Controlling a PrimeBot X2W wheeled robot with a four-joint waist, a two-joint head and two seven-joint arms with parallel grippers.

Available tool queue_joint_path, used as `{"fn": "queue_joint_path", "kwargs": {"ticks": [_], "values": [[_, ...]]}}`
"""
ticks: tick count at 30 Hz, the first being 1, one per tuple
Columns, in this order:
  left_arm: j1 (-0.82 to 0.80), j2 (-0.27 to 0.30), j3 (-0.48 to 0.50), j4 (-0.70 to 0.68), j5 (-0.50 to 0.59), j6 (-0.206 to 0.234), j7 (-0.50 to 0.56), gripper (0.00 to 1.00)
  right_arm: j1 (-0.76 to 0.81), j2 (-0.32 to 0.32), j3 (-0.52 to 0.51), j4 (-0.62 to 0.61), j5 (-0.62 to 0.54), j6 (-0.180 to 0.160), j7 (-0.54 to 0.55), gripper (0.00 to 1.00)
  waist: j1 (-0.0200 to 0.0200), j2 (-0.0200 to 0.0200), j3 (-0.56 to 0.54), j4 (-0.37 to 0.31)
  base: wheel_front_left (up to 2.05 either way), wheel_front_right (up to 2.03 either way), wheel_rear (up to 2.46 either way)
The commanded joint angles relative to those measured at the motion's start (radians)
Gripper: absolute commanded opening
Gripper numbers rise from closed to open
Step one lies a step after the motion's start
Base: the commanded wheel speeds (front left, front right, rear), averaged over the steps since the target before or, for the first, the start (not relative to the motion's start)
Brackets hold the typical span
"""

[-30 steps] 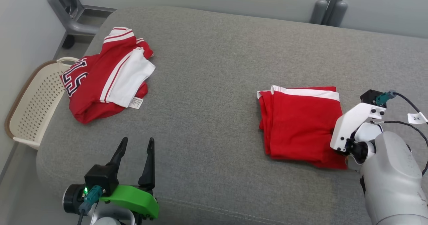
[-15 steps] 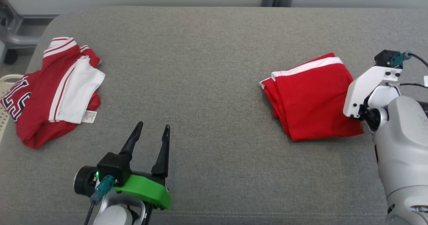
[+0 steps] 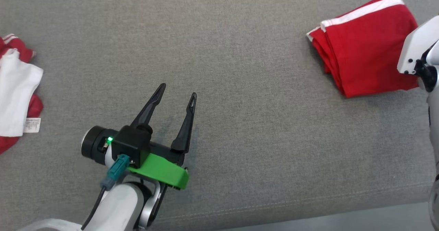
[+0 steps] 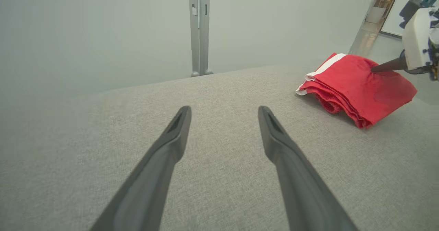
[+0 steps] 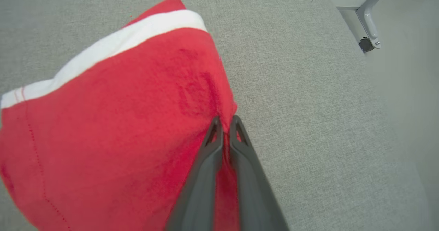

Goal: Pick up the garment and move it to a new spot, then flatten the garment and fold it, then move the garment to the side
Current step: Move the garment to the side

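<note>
Here, grey cushion (image 3: pixel 240 87) spans scene. Folded red garment (image 3: pixel 367 49) rests at robot's right, edge pinched in right gripper (image 5: pixel 224 121). Red-white jersey (image 3: pixel 15 93) at left. Left gripper (image 3: pixel 177 90) over mid-cushion, jaws wide, empty.

- The garment (image 3: pixel 367 49) is sitting folded into a chunky red rectangle, with a white band (image 3: pixel 363 12) running along one end.
- It's lying at the far right of the grey padded surface (image 3: pixel 240 52), layered edges showing on the side facing the middle.
- One edge is getting pinched between the closed fingers (image 5: pixel 205 169) of the right gripper (image 5: pixel 225 121), and the cloth is puckering a bit there.
</note>
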Motion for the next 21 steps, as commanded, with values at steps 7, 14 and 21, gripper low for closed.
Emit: {"fn": "queue_joint_path", "kwargs": {"ticks": [7,14,21], "values": [[-0.099,-0.009,-0.044,-0.091,0.041,-0.02,0.042,1.0,-0.099,-0.075,-0.023,0.049,-0.08,-0.001,-0.039,0.0,0.0,-0.0001,0.177,-0.087,0.0,0.0,0.0],[-0.15,-0.032,-0.081,-0.121,0.061,-0.035,0.059,1.0,-0.13,-0.134,-0.064,0.046,-0.166,-0.001,-0.069,0.0,0.0,-0.0001,0.229,-0.071,0.0,0.0,0.0],[-0.154,-0.033,-0.098,-0.132,0.06,-0.037,0.064,1.0,-0.128,-0.175,-0.123,0.032,-0.224,-0.002,-0.102,0.0,0.0,-0.0001,0.255,-0.054,0.0,0.0,0.0]]}}
